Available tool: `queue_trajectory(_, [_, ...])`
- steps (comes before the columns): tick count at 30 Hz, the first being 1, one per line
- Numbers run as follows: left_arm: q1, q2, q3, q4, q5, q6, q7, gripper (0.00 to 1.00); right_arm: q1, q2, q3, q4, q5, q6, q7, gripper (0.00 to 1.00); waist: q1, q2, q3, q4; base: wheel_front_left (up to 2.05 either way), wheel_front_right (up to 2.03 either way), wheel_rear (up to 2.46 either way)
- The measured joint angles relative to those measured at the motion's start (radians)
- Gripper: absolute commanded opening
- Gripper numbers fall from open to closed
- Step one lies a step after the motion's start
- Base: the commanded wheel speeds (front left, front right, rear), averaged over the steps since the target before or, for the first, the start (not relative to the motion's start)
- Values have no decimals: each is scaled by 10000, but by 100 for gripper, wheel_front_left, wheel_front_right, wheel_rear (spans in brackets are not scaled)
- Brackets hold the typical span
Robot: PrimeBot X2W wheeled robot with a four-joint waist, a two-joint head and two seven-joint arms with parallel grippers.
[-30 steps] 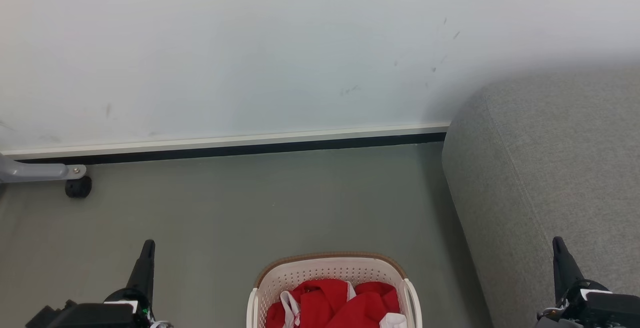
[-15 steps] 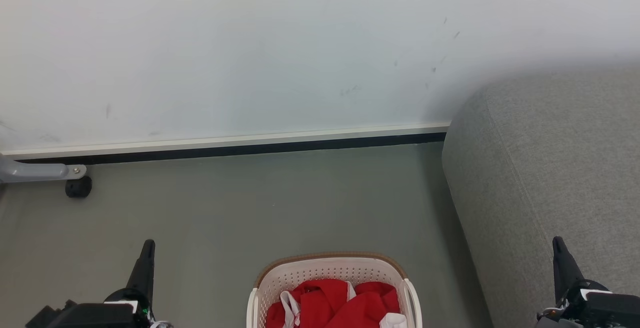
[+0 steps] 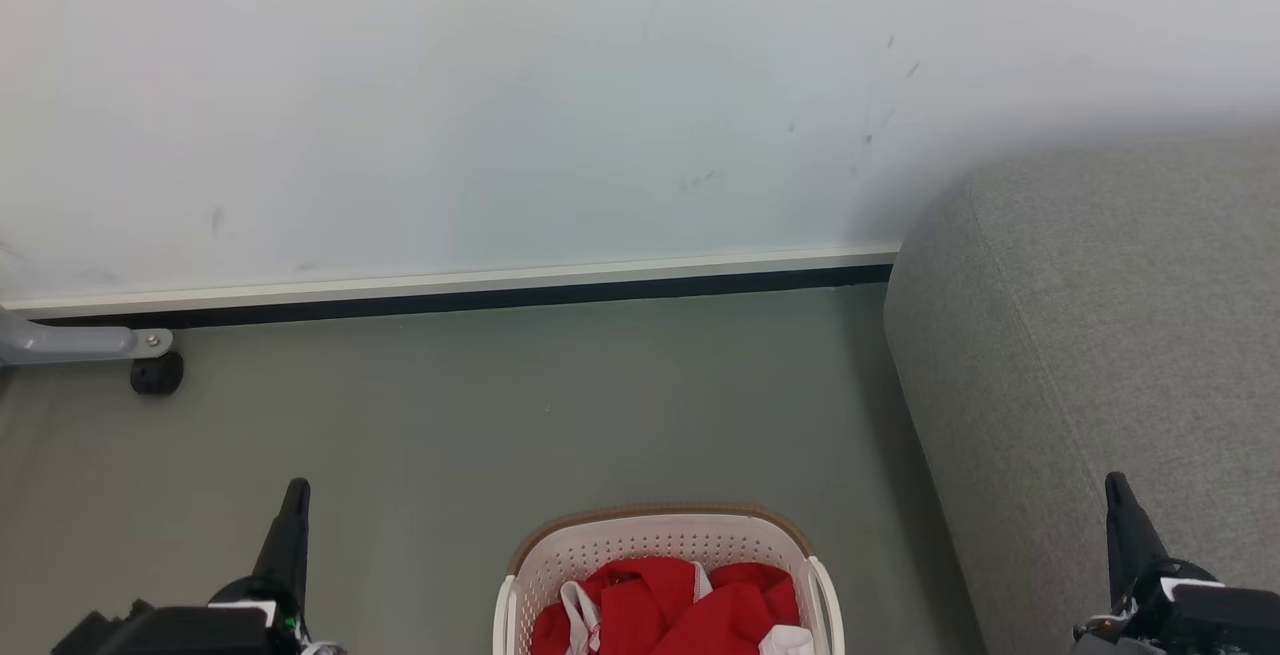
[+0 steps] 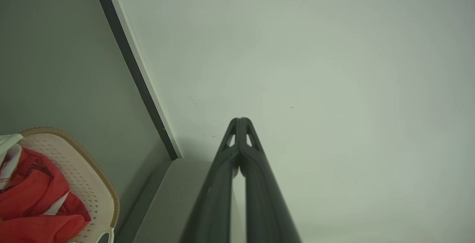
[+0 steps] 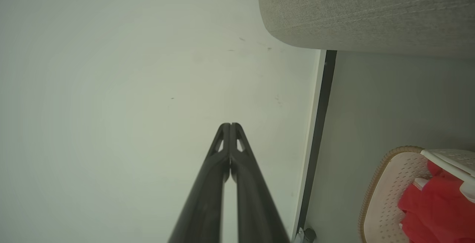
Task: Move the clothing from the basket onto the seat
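low in the head view, the basket (image 3: 655, 533) stands on the floor (image 3: 500, 415) with the red clothing (image 3: 680, 607) heaped inside, the seat (image 3: 1100, 335) near on its right against the wall (image 3: 500, 85); the left jaws point up at lower left, the right jaws at lower right, both apart from the basket. along the left wrist view, the left jaws are pressed together and empty, basket at lower left. along the right wrist view, the right jaws are pressed together too, seat across the top

We count one basket (image 3: 650, 539), one seat (image 3: 1100, 335), one red heap of clothing (image 3: 680, 607) we can't split into pieces, and two pincers: left pincer (image 3: 296, 491), right pincer (image 3: 1117, 487).
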Motion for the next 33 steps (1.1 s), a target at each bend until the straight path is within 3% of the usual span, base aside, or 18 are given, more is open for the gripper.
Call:
queue_trajectory(1, [9,-6,-6,19,0,4,0,0,8,6,4,29,-2,12,0,0,0,0,0,0,0,0,0])
queue_trajectory(2, [47,-19,-13,94,2,6,0,100,36,17,13,98,-2,10,0,100,0,0,0,0,0,0,0])
queue_trajectory(15, [507,-123,-357,384,125,17,-290,100,462,169,420,424,-67,6,-299,100,0,0,-24,6,0,0,0])
queue_trajectory(22, [508,-119,-407,148,606,192,-545,100,465,167,512,305,-412,-167,-539,100,-1,1,-42,13,0,0,0])
queue_trajectory(33, [509,-109,-746,-376,2084,504,-911,100,466,161,943,-102,-2027,-598,-905,100,0,0,-67,31,0,0,0])
